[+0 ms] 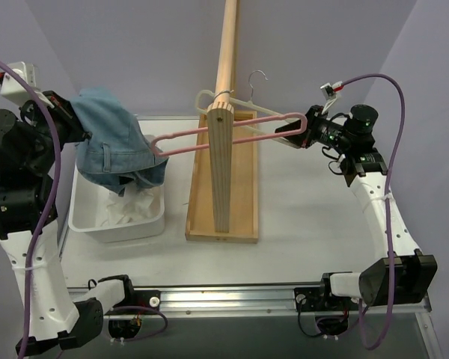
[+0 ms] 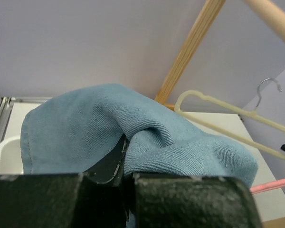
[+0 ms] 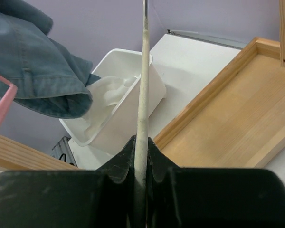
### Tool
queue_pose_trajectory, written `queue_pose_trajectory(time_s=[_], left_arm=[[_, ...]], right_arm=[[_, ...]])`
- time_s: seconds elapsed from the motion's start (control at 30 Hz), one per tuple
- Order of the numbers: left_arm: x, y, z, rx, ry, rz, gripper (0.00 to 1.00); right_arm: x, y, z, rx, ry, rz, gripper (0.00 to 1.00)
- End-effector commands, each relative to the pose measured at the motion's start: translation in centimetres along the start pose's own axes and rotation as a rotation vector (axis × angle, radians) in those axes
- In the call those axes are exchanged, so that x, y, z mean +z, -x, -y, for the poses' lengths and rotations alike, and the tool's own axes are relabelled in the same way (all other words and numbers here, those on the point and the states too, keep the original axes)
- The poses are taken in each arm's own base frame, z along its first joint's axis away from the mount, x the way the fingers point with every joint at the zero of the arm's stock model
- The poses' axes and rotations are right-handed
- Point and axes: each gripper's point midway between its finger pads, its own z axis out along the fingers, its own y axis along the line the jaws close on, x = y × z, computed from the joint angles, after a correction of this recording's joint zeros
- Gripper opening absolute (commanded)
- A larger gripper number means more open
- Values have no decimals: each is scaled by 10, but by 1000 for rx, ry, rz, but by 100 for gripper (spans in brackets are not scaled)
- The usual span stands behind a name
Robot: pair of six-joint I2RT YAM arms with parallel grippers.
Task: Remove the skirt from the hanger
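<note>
Left pincer [image 2: 122, 152] clenched on denim garment [image 1: 112, 142], right pincer [image 3: 140, 152] clamped on off-white hanger [image 1: 181, 134] end. Denim skirt seemingly off hanger, held above bin [image 1: 112, 230]. Looks light, floppy, soft; grab bunched fold, not single layer.

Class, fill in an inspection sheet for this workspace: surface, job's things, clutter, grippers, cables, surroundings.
Surface: white table, metal rail at its near edge.
Job's things: denim skirt held above the white bin, on no hanger; pink hanger in the air across the wooden stand, its left end under the denim garment.
Clutter: white cloth crumpled in the bin; off-white hanger beside the pink one.
Grippers: left gripper shut on the denim garment; right gripper shut on the off-white hanger, at the pink hanger's right end.
Cables: purple cables loop along both arms.
Surroundings: plain lilac walls.
</note>
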Motion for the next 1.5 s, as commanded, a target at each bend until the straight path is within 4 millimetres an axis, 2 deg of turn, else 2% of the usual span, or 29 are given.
queue_pose_trajectory(time_s=[0.0,0.03,0.1,0.13,0.2,0.23,0.27,0.3,0.33,0.37,0.47,0.5,0.57,0.6,0.7,0.8,0.83,0.87,0.93,0.97,1.0,1.07,1.1,1.17,1.2,1.47], left_arm=[[5,-17,-17,-16,68,-11,2],[17,-45,-32,-42,98,-66,2],[26,-72,-50,-95,151,-100,2],[36,-102,-69,-134,193,-149,2],[49,-134,-84,-199,206,-201,2],[56,-164,-99,-240,226,-246,2],[58,-177,-115,-277,247,-255,2],[60,-192,-122,-336,249,-269,2],[63,-198,-124,-360,221,-258,2],[57,-232,-137,-397,257,-310,2],[53,-262,-149,-415,290,-349,2],[51,-279,-154,-414,304,-389,2],[48,-298,-156,-423,308,-445,2],[46,-313,-159,-438,315,-482,2],[41,-339,-160,-471,310,-540,2],[38,-344,-161,-474,312,-548,2],[38,-343,-160,-474,310,-548,5],[38,-342,-160,-472,309,-543,14],[39,-329,-158,-448,306,-513,46],[38,-323,-158,-424,311,-505,67],[33,-317,-162,-404,351,-492,78],[33,-297,-162,-365,368,-455,91],[30,-293,-160,-358,379,-454,94],[30,-279,-158,-356,404,-415,100],[30,-276,-157,-357,406,-406,94],[41,-237,-146,-346,412,-348,94]], right_arm=[[1,28,-22,-103,83,50,0],[2,29,-24,-102,92,50,0],[6,34,-22,-105,100,46,0],[9,34,-17,-93,95,37,0],[12,45,-20,-110,102,47,0],[15,46,-17,-102,104,44,0],[17,48,-18,-104,109,44,0],[17,53,-20,-113,112,48,0],[20,53,-17,-112,110,45,0],[20,54,-16,-115,109,44,0],[24,48,-9,-108,111,31,0],[25,47,-9,-114,119,33,0],[32,37,-4,-89,138,13,0],[34,35,-4,-91,148,8,0],[45,31,-5,-84,166,-15,0],[55,32,-16,-110,185,-30,0],[58,31,-17,-116,185,-39,0],[62,39,-27,-145,201,-36,0],[68,36,-28,-158,204,-65,0],[69,47,-37,-187,218,-56,0],[72,45,-39,-182,227,-71,0],[77,46,-38,-180,247,-88,0],[78,53,-44,-192,254,-86,0],[84,53,-44,-183,277,-100,0],[86,54,-46,-181,282,-103,0],[97,65,-71,-208,352,-80,0]])
